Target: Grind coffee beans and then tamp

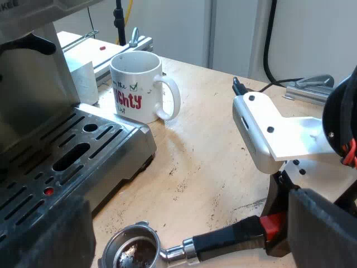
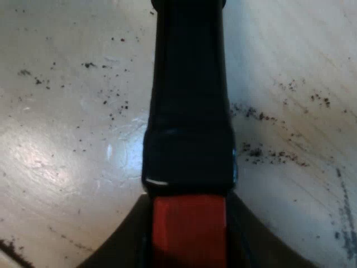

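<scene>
The metal holder (image 1: pixel 134 251) lies on the wooden table (image 1: pixel 212 145) by the espresso machine's drip tray (image 1: pixel 72 156), with dark coffee grounds in its basket. Its dark handle (image 1: pixel 228 241) ends in red (image 1: pixel 273 223). My right gripper (image 1: pixel 277 234) is at that red end. In the right wrist view the handle (image 2: pixel 189 111) runs away from the camera, and my right gripper (image 2: pixel 189 234) is shut on the red end (image 2: pixel 189 223), one dark finger on each side. My left gripper (image 1: pixel 187 226) hangs open above the holder, its fingers (image 1: pixel 323 229) wide apart.
A white mug (image 1: pixel 136 84) with red lettering stands upright just beyond the espresso machine (image 1: pixel 33 84). Coffee grounds (image 2: pixel 268 151) are scattered over the table around the holder. Metal clamps (image 1: pixel 312 86) and a cable lie at the table's far edge.
</scene>
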Robot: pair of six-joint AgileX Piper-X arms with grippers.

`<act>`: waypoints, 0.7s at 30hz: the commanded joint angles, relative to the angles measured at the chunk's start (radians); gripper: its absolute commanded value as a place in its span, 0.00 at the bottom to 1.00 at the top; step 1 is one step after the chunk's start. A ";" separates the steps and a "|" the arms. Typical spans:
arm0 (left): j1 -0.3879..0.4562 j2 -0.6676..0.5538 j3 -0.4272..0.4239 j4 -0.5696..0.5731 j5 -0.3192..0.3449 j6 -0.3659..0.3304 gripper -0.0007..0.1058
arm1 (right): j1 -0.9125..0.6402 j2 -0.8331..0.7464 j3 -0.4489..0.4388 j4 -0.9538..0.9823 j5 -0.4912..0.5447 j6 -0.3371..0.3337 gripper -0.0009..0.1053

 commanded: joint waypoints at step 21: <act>-0.006 -0.004 -0.002 -0.003 -0.007 -0.010 0.69 | -0.004 -0.190 -0.241 0.401 -0.021 -0.010 0.77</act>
